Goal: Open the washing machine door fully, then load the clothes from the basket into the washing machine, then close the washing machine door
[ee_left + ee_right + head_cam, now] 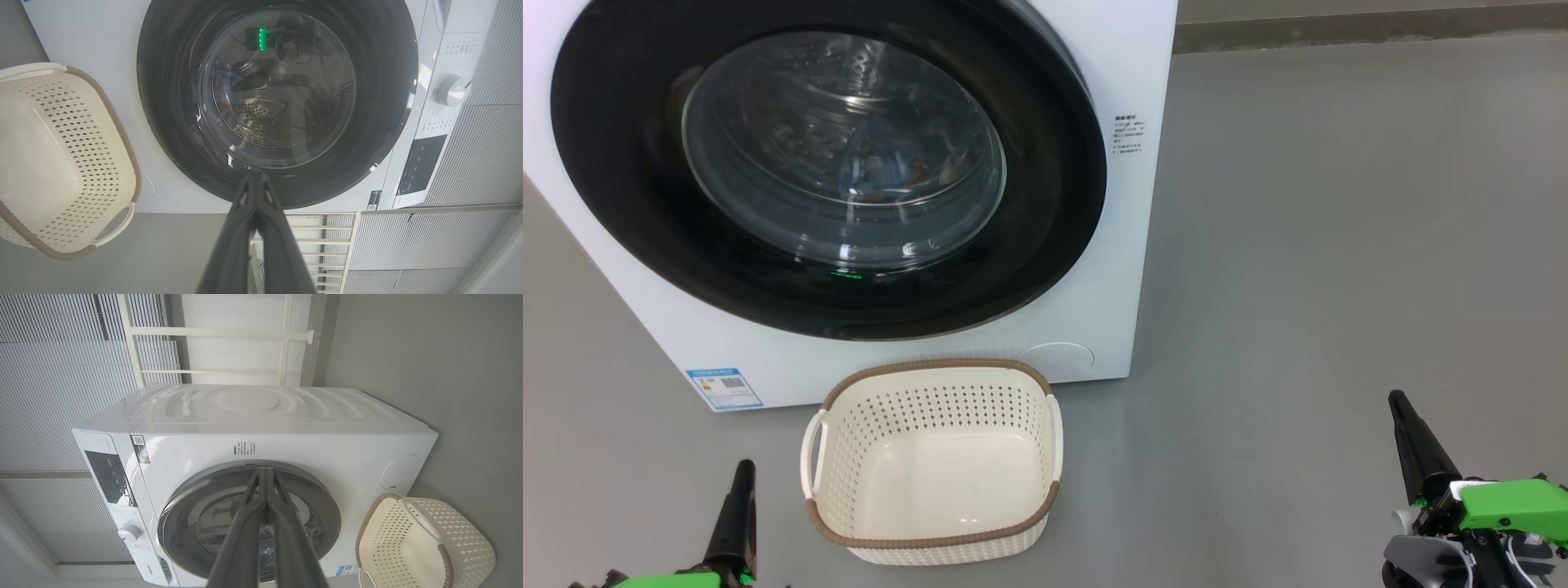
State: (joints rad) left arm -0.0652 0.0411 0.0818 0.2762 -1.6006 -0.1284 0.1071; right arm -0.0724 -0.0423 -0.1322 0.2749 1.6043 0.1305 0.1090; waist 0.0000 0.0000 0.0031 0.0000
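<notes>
The white washing machine (727, 343) fills the upper left, and its black-rimmed door (1045, 245) lies shut against the front. Through the glass I see light-blue clothes (915, 167) with orange marks lying in the drum; they appear too in the left wrist view (222, 83). The cream basket (931, 400) stands on the floor just before the machine with nothing in it. My left gripper (742, 474) is shut, low and left of the basket. My right gripper (1401, 404) is shut too, far off to the right. Both hold nothing.
Grey floor (1339, 245) stretches open to the right of the machine. The control panel and a white knob (453, 90) sit on the machine's upper front. A slatted wall (61, 375) and a white rack (229, 332) stand behind it.
</notes>
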